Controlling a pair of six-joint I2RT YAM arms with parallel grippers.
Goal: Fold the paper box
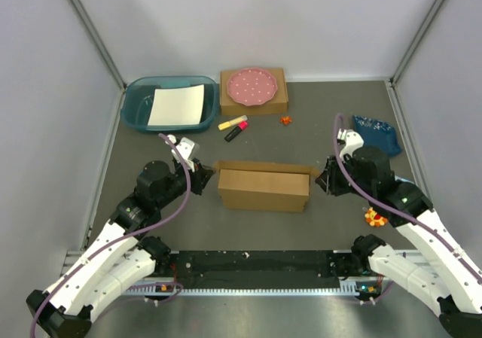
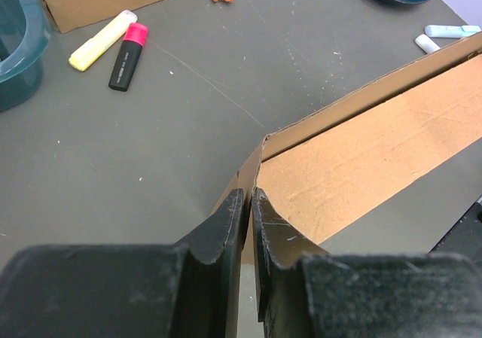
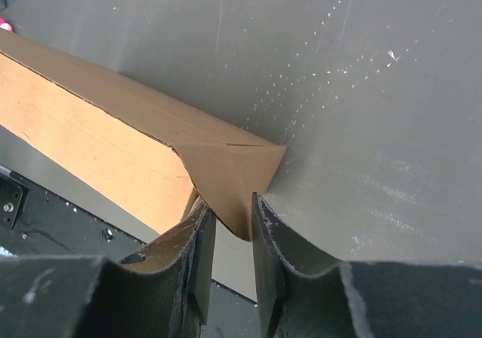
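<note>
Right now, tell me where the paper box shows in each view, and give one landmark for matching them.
Top external: the paper box sits at table centre, between both hands.
Left wrist: its end runs from the right edge down to the left hand at bottom centre.
Right wrist: it runs from upper left to the right hand at bottom centre.
Landmark: the box's long top edge, visible in all three.

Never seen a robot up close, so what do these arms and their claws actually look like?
Both arms have white lower links and black joints, each with a purple cable looping alongside. The left claw and right claw are matte black, with two flat, scuffed fingers each.
</note>
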